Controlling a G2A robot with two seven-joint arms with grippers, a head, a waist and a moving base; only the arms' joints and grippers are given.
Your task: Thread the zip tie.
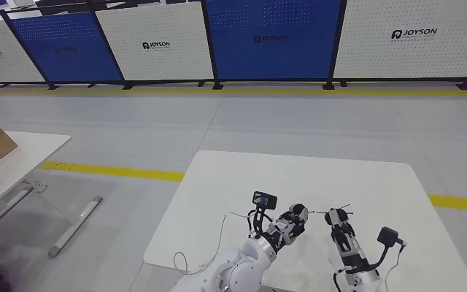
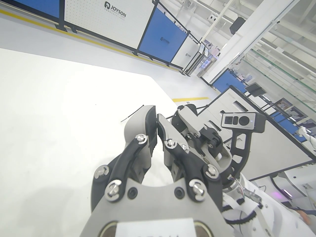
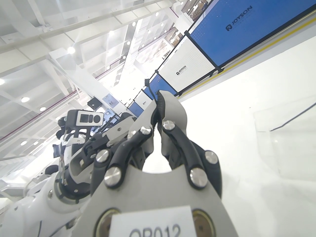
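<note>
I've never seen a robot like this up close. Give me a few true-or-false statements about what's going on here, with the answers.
1. The left tool and the right tool are both shut. True.
2. The zip tie lies loose on the table. False: the right tool pinches it, with one end sticking out past the fingertips.
3. The zip tie is black. True.
4. The table is dark wood. False: it is white.
5. The wall panels behind the table are all red. False: they are blue and white.
</note>
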